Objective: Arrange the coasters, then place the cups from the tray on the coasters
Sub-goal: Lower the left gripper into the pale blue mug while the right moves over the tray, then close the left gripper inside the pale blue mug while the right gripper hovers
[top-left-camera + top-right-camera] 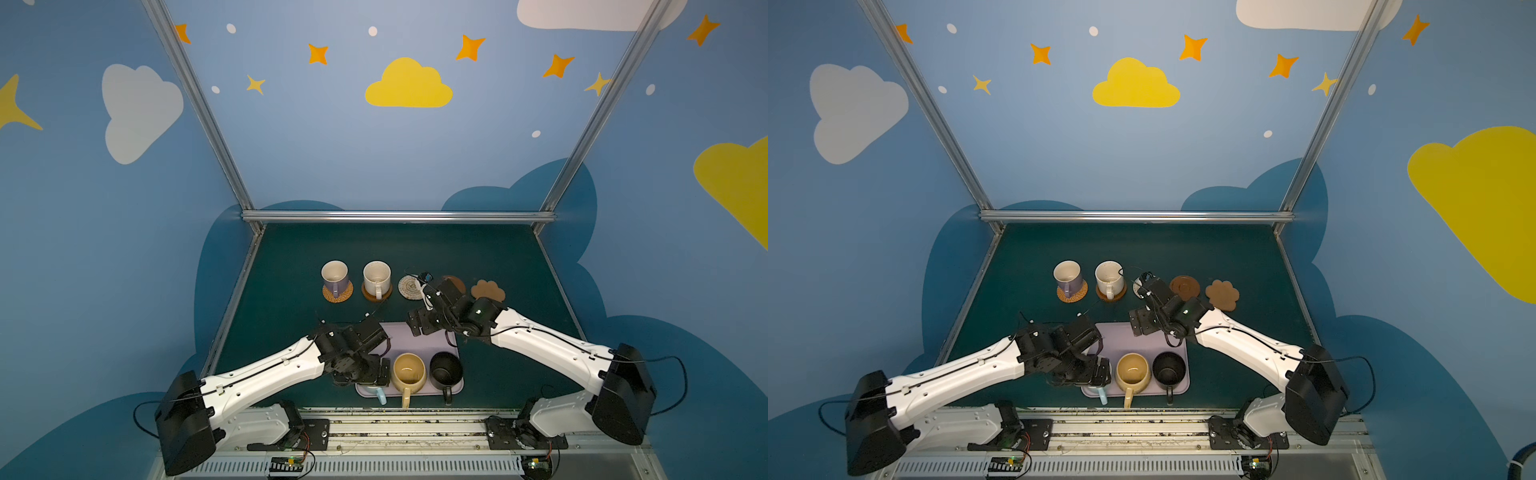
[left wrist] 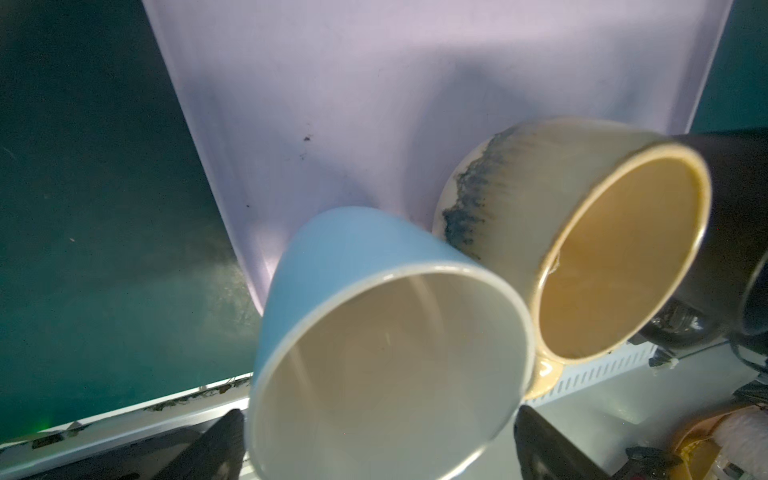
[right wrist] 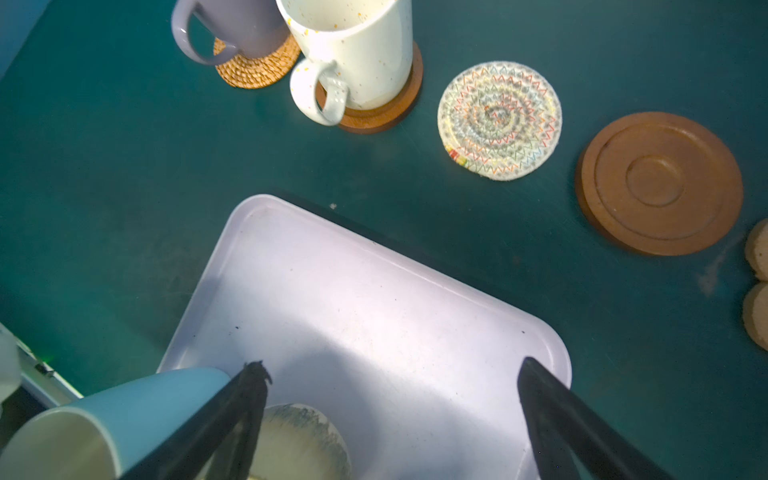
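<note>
My left claw (image 2: 380, 415), wide open, sits directly over the blue mug (image 2: 349, 253) at the near corner of the tray (image 2: 374, 83); my right claw (image 3: 392, 368), also wide, hangs farther away.

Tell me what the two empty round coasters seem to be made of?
Whitish coaster: probably coiled fabric or rope, matte, with coloured zigzag stitching in rings. Brown coaster: likely wood, smooth matte finish, with concentric turned grooves.

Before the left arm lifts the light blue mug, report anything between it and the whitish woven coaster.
The right gripper hangs open above the tray's far end, roughly on the line from the light blue mug to the whitish coaster. Nothing else visible does.
</note>
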{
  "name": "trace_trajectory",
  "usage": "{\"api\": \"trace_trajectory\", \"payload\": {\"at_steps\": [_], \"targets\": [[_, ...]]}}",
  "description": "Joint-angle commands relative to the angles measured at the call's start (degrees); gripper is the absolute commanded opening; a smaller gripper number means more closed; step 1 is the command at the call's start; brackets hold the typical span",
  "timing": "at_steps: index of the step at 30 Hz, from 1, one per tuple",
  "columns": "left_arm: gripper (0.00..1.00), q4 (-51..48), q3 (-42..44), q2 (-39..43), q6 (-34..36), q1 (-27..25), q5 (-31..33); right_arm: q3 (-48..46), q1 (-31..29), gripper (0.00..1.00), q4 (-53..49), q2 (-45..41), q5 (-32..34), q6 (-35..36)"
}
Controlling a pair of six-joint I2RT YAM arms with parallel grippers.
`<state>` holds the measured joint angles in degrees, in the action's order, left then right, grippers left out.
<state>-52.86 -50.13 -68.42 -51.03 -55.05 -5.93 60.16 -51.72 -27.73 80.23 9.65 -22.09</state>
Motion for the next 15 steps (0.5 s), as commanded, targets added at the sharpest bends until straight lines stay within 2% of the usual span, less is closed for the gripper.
{"api": "trace_trajectory", "payload": {"at_steps": [1,10,15], "targets": [[1.00,0.4,-0.2,-0.5,-0.1,-0.7,-0.2,-1.1,-0.3,0.94,-0.9,-0.7,1.3,-0.7],[0.99,-1.4,-0.6,-5.3,0.0,-3.4,4.7,-0.5,-0.3,0.94,-1.0,0.6,1.3,-0.6],[0.93,-1.4,-0.6,-5.7,0.7,-3.6,6.6,0.9,-0.3,0.94,-2.5,2.9,1.2,-0.8]]}}
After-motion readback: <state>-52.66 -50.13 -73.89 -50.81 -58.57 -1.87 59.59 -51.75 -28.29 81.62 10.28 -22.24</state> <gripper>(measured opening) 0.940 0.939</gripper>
